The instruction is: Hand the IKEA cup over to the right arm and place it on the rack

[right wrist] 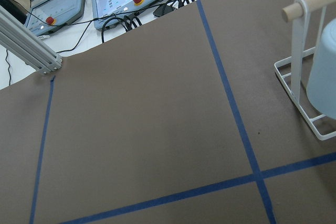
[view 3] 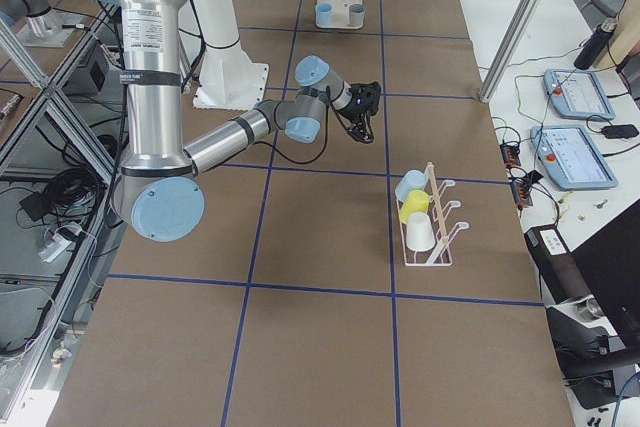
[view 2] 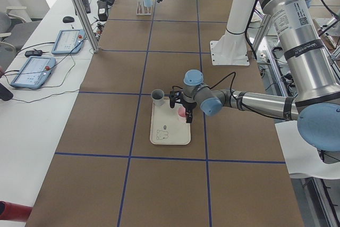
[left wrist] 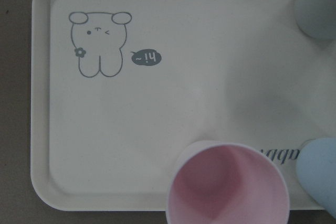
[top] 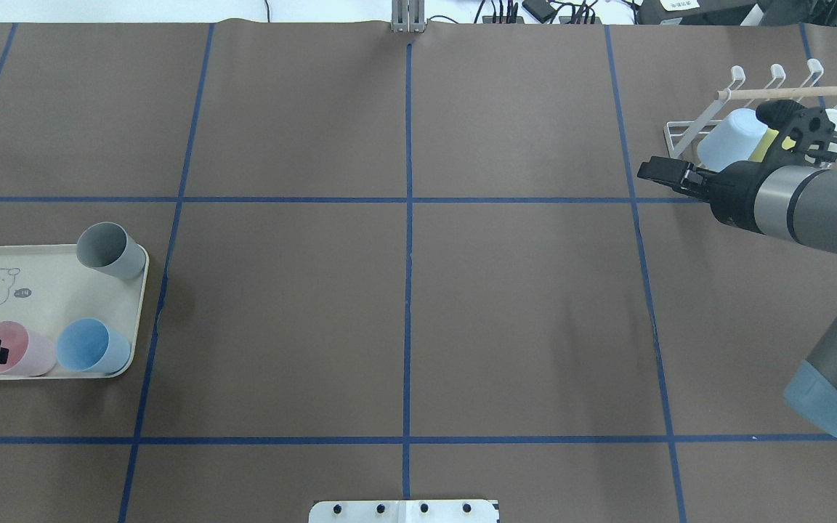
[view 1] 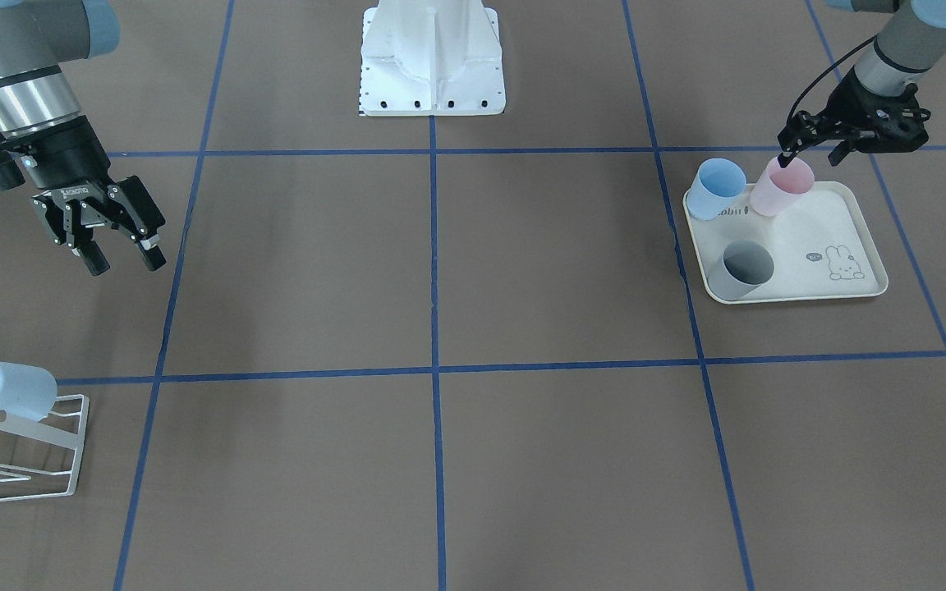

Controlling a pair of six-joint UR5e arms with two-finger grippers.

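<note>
**Front-facing view, upper right:** the left gripper [view 1: 810, 156] hangs over a cream rounded plastic tray [view 1: 851, 222] with a rabbit drawing. Its fingers are spread to either side of the rim of the pale pink plastic cup [view 1: 781, 189]; whether they touch it cannot be told. This cup stands upright at the tray's upper edge, just beside a light blue plastic cup [view 1: 719, 189]. A grey plastic cup [view 1: 740, 269] stands apart at the tray's lower left corner.

**Upper left:** the right gripper [view 1: 126, 263] hovers above the brown paper-covered table [view 1: 563, 271], fingers apart, nothing between them.

**Lower left:** the small white wire-frame rack [top: 767, 93] with a pale wooden dowel carries a second light blue cup [view 1: 5, 390]. The right side view shows a yellow cup [view 3: 413, 209] and a white cup [view 3: 420, 235] beside it.
</note>
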